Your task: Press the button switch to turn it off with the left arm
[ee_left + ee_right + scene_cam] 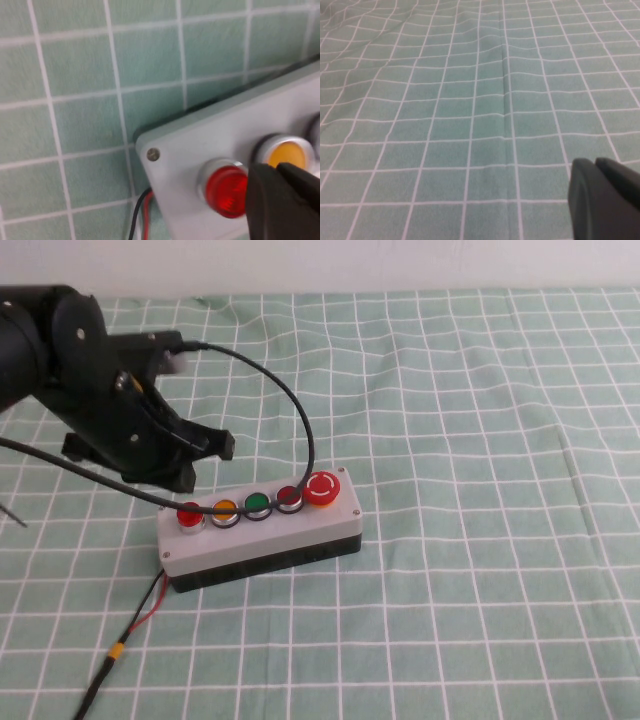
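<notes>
No readable text or brand anywhere; only white arrows on the big red mushroom button (323, 489) at the right end of the grey five-button box (262, 538) on the green checked tabletop (480, 420). Left end effector (205, 453) hovers just behind the box's left end, near the small bright-red translucent button switch (189, 514) w/ silver ring; fingers look clenched in left wrist view, black tip (282, 202) just beside the switch (227, 190), contact can't tell. Right end effector (605, 200) shows only in right wrist view, over bare cloth, fingers together.

Test bench: checked green tablecloth (480, 390), wired button box (262, 535)
</notes>
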You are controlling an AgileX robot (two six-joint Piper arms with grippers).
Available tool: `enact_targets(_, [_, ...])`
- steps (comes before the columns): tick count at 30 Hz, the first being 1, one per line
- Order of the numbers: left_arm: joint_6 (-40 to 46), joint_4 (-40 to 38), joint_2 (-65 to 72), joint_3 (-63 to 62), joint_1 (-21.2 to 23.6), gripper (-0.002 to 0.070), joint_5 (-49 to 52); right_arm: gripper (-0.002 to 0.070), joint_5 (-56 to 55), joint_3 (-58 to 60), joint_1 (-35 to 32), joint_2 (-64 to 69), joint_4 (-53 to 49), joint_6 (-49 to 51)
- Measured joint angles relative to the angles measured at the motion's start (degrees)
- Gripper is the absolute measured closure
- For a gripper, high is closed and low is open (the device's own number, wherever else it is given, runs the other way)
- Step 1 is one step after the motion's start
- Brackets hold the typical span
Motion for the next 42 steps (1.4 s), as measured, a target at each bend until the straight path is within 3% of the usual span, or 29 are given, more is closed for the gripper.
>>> enact_targets(15, [2.31, 0.01, -34.23, -1.51, 0.00, 0.0678, -1.09, 0.0692, 0.00, 0.00, 0.00, 0.00, 0.00, 0.00])
enact_targets(25, [2.31, 0.01, -49.83, -1.46, 0.00, 0.0678, 7.45, 0.0692, 0.00, 0.00, 0.00, 0.00, 0.00, 0.00])
enact_targets(32, [1.91, -0.26, -60.32, 8.62, 0.00, 0.0678, 6.46, 0.0692, 0.00, 0.00, 0.00, 0.00, 0.00, 0.00])
enact_targets(42, [1.56, -5.55, -70.10, 25.00, 0.00, 0.0678, -2.62, 0.0692, 0.00, 0.00, 0.00, 0.00, 0.00, 0.00])
